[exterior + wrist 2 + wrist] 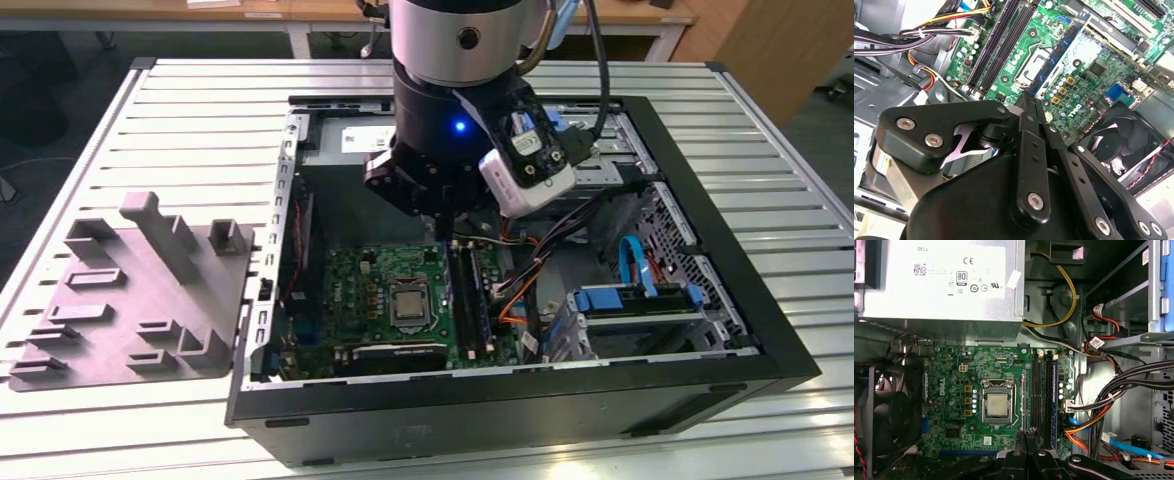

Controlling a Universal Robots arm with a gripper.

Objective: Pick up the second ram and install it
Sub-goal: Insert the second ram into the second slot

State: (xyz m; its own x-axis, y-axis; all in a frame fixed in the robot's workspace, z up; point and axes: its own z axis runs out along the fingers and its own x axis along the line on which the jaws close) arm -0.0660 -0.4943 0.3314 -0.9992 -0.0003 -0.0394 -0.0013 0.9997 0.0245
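Note:
My gripper (1030,100) is shut on one end of the second ram (1064,50), a long dark-blue strip with a pale label that reaches out over the green motherboard (1104,60). In the first wrist view the ram (1023,400) appears edge-on as a thin line beside the CPU socket (996,407), rising from the gripper (1029,436). The long black slot rails (1040,395) lie just beside it, and a blue strip (1054,400) runs along the rail nearest the cables. In the exterior view the gripper (447,225) hangs inside the open computer case (747,330), above the motherboard (360,290).
A grey power-supply box (939,280) sits at one end of the motherboard, with a black fan (889,415) beside the board. Bundled cables (1119,390) crowd the space past the slots. Blue drive brackets (641,300) fill the case's right part. A grey fixture (147,290) stands on the slatted table.

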